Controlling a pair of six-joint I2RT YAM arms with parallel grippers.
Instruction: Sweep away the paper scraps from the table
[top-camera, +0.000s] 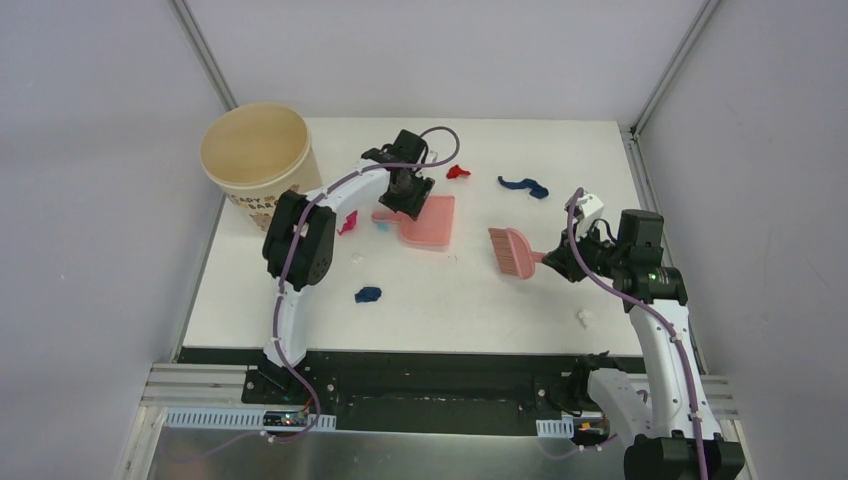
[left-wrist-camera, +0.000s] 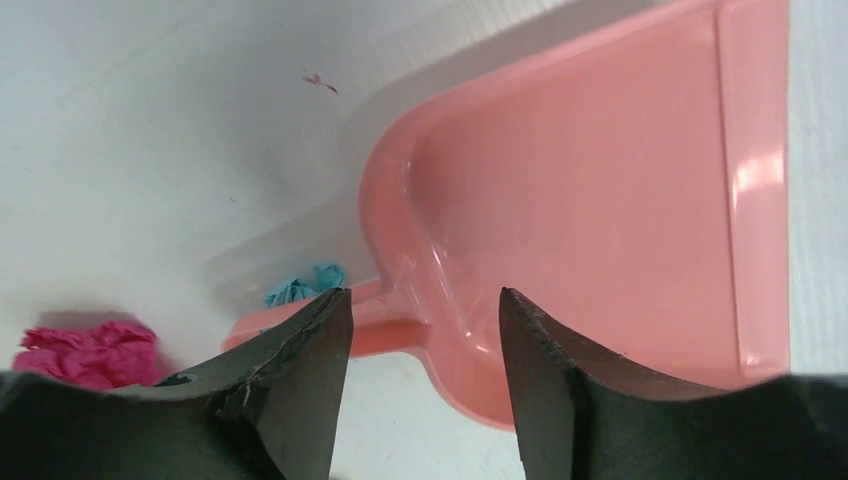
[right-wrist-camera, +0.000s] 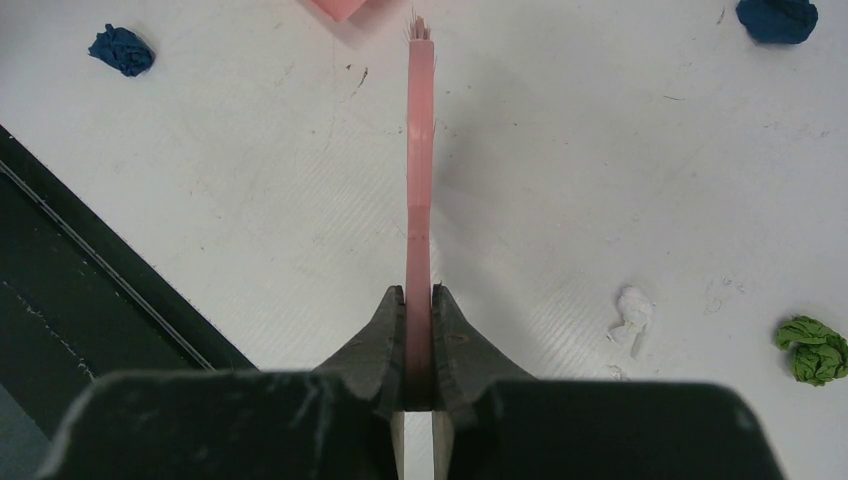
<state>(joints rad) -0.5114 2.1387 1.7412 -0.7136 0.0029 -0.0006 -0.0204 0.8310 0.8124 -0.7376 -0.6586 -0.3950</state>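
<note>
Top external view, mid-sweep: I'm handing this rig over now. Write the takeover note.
Left gripper: jaws open, astride the handle end of the pink plastic dustpan, which lies flat on the white table; no grip yet.
Right gripper: jaws shut on the pink hand brush, held right of the dustpan.
Done: nothing swept; the dustpan is empty.
Left to do: all crumpled paper lies loose: magenta scrap and teal scrap by the dustpan handle, dark blue scrap at the front, red scrap and long dark blue scrap at the back, white scrap front right, green scrap near the right gripper.
</note>
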